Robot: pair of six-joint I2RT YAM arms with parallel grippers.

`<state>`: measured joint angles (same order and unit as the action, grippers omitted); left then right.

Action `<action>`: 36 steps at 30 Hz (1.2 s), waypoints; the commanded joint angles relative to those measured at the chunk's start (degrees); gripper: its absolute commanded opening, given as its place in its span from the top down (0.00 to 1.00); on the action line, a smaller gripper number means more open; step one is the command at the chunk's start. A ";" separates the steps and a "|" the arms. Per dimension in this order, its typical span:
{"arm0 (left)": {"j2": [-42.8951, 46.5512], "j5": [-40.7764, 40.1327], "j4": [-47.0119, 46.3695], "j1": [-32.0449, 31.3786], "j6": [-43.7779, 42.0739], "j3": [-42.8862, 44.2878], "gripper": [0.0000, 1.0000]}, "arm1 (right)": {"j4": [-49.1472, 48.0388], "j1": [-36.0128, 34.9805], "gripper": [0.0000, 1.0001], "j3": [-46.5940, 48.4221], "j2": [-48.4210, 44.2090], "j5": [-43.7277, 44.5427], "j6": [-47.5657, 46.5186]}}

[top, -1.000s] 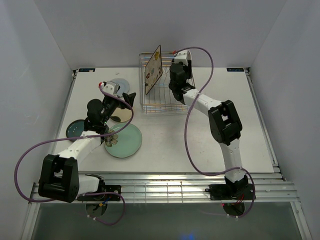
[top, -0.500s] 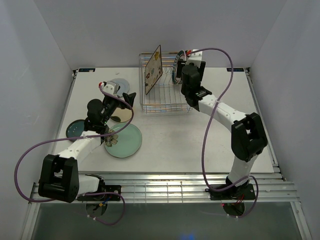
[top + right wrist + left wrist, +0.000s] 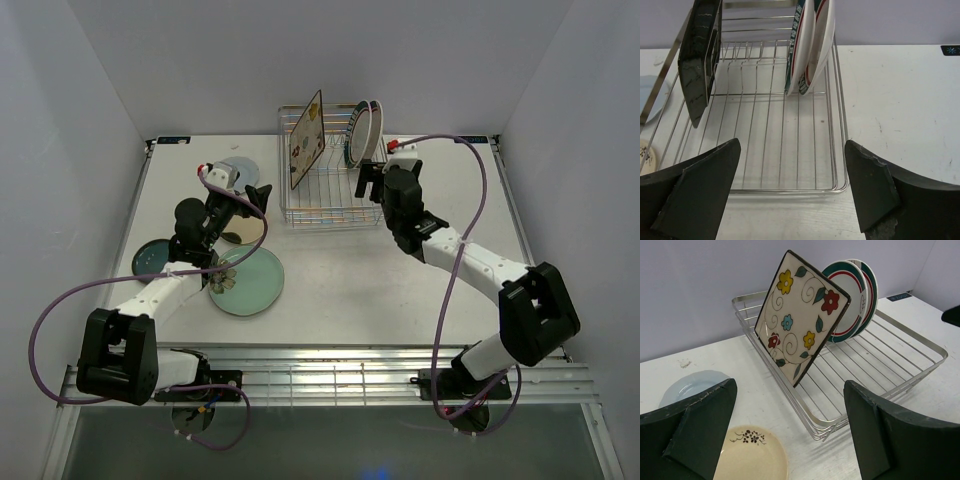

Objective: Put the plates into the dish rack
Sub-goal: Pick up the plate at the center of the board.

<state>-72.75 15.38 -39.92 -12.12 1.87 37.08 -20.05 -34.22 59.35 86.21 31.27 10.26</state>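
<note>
Three of seven plates stand in the rectangular silver wire dish rack (image 3: 332,205) at the far centre of the white table (image 3: 340,290): a square glossy floral plate (image 3: 801,315) leaning upright at its left end, and two white round plates with teal-and-red rims (image 3: 807,45) standing side by side on edge at its far right. The right gripper (image 3: 792,150) hangs just near of the rack, its fingers spread wide with nothing between them and clear of the rimmed pair, so this looks like the pause between one placement and the next pick. Four plates lie flat on the left of the table: a small blue-grey plate (image 3: 690,385) farthest back, a small cream plate with a dark sprig motif (image 3: 752,457) nearer, a large pale green plate (image 3: 255,285) nearer again, and a small dark teal plate (image 3: 150,258) at the far left. The left gripper (image 3: 790,385) hovers over the cream plate, fingers fully apart and empty. The next move likely calls for lowering onto one plate's rim, pinching its edge, tipping it upright and carrying it right to a free slot between the rack's prongs.
</note>
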 commanded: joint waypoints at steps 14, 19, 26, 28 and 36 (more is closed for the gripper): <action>-0.37 -0.61 -0.95 -0.27 -0.73 0.27 0.02 | -11.67 -2.25 0.04 -21.46 -12.56 -20.00 12.41; -0.20 -0.88 -0.95 -0.36 -0.73 0.19 0.02 | -15.26 -3.40 0.04 -24.19 -13.27 -26.15 15.05; 0.06 -1.31 -0.86 -0.27 -0.38 0.19 0.02 | -17.92 -6.82 0.03 -23.32 -8.97 -30.83 16.99; -0.02 -1.40 -0.86 -0.36 -0.37 0.19 0.02 | -17.92 -8.23 0.03 -22.36 -7.21 -30.74 16.90; -0.29 -1.31 -0.86 -0.36 -0.20 0.27 0.02 | -19.32 -12.54 0.03 -19.28 -0.01 -34.08 18.74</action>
<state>-73.63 14.35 -39.92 -12.19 1.50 37.08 -35.16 -45.34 36.95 84.53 -0.69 27.59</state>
